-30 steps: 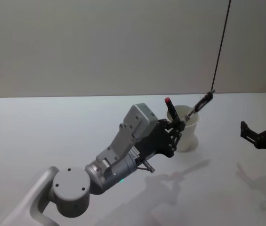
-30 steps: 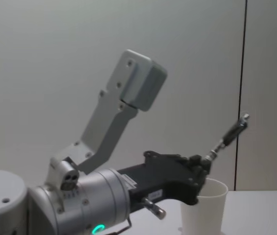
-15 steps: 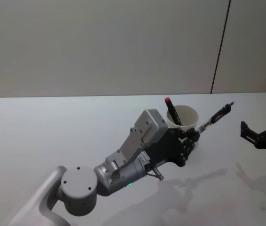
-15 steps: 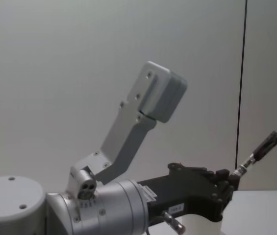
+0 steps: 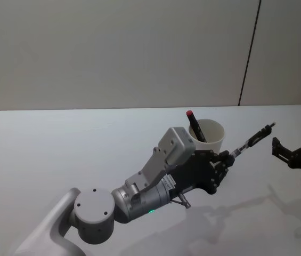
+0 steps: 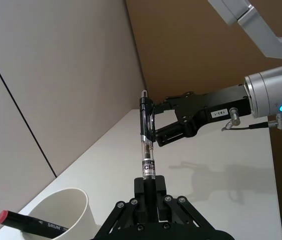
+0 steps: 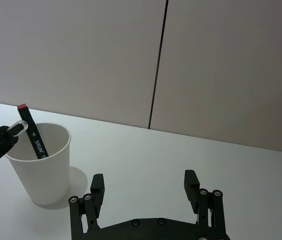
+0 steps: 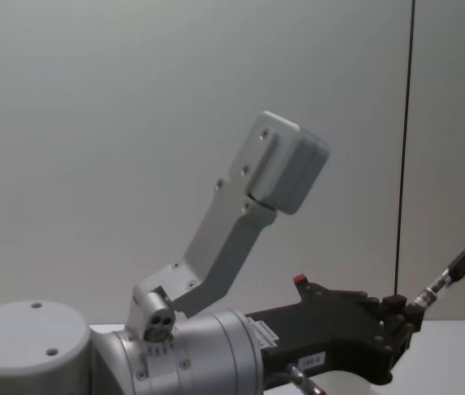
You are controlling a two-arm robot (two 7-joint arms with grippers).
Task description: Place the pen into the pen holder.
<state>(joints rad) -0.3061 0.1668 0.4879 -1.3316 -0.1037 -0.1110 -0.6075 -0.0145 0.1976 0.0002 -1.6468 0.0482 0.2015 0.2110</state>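
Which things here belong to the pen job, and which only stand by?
Job:
white paper cup
black marker standing in it
clear pen, gripped by left gripper

Standing by:
right gripper, open, parked on the right
white table

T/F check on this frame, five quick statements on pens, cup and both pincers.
1. A black marker with a red tip stands in the white cup, leaning on its rim. True.
2. The left pincer is empty. False: it is shut on a slim clear-barrelled pen.
3. The right pincer is open and holds nothing. True.
4. The cup lies on its side. False: it stands upright on the table.
5. The clear-barrelled pen is inside the cup. False: it is outside the cup, held in the air and pointing towards the right pincer.
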